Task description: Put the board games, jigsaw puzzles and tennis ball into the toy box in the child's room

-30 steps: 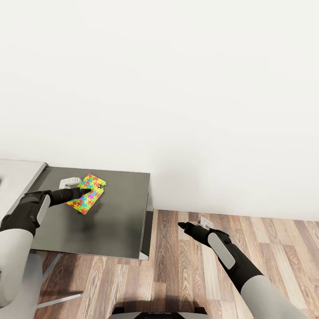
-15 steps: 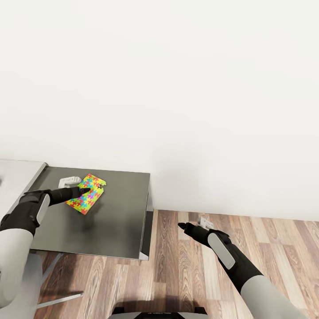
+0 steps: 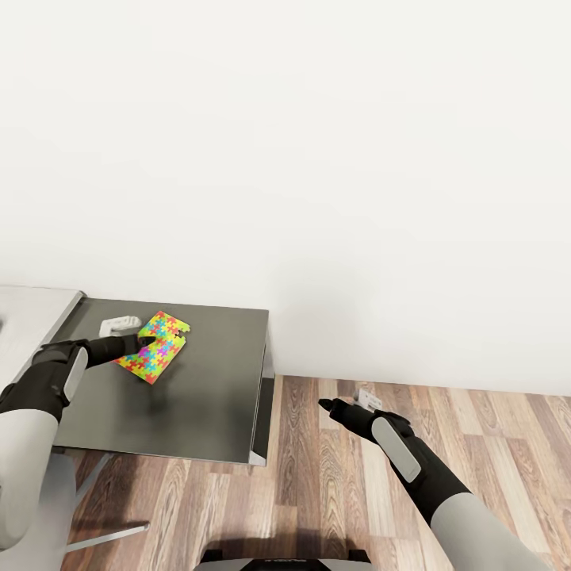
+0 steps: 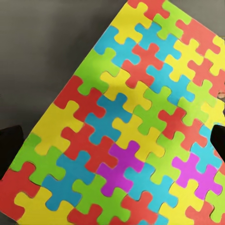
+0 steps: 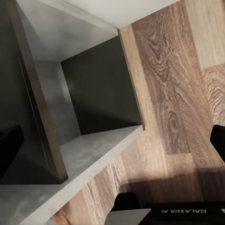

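jigsaw puzzle (image 3: 156,347) is seen flat on dark grey cabinet (image 3: 208,396) surface; left gripper (image 3: 147,340) over it, jaws apart w/ puzzle between in left wrist view (image 4: 126,126). right gripper (image 3: 323,404) over wood floor (image 3: 333,492); open/closed can't be told.

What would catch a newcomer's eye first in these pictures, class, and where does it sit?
The bright jigsaw puzzle stands out, lying flat on the dark grey cabinet against the white wall. The left gripper hovers right over it, its fingers spread either side in the left wrist view. The right gripper hangs over the wooden floor.
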Motion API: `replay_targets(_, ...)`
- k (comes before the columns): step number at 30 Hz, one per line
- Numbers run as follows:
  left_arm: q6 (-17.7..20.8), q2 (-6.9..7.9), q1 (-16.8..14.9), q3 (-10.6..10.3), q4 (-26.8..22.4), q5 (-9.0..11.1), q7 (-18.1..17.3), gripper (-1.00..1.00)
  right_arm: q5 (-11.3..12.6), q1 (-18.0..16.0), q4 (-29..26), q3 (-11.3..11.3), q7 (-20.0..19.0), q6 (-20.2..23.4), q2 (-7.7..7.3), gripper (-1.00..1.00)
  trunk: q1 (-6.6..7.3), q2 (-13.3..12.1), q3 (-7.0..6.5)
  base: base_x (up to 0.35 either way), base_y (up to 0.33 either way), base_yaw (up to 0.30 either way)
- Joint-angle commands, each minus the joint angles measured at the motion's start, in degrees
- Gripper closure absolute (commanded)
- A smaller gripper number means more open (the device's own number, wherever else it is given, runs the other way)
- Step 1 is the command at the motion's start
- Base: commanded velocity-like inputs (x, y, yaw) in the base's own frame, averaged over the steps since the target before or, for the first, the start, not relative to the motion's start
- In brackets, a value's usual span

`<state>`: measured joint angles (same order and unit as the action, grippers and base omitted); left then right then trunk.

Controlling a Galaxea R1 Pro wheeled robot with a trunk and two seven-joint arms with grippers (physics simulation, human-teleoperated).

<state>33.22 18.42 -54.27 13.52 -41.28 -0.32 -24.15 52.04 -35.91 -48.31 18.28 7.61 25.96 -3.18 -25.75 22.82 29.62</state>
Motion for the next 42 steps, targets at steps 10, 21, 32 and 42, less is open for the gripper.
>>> replay_targets(10,-1.04,-0.05,-0.04,0.19,-0.07,-0.03,3.14,-1.0,0.6,-0.04,-0.12,0.22,0.55,0.05,-0.09,-1.0,-0.03,0.1,0.08,0.0,0.0,0.0)
replay_targets(21,-2.29,-0.05,-0.04,0.24,-0.09,0.02,3.51,-1.0,0.6,-0.04,-0.12,0.19,0.53,0.05,-0.08,-1.0,-0.03,0.1,0.08,0.0,0.0,0.0)
replay_targets(32,-2.32,-0.05,-0.04,0.25,-0.07,0.38,3.29,-1.0,0.6,-0.04,-0.12,0.22,0.52,0.05,-0.07,-1.0,-0.03,0.1,0.08,0.082,0.055,0.0)
replay_targets(42,-2.42,-0.05,-0.04,0.25,-0.06,0.49,3.06,-1.0,0.6,-0.04,-0.12,0.27,0.54,0.05,-0.07,-1.0,-0.03,0.1,0.08,0.027,0.018,0.0)
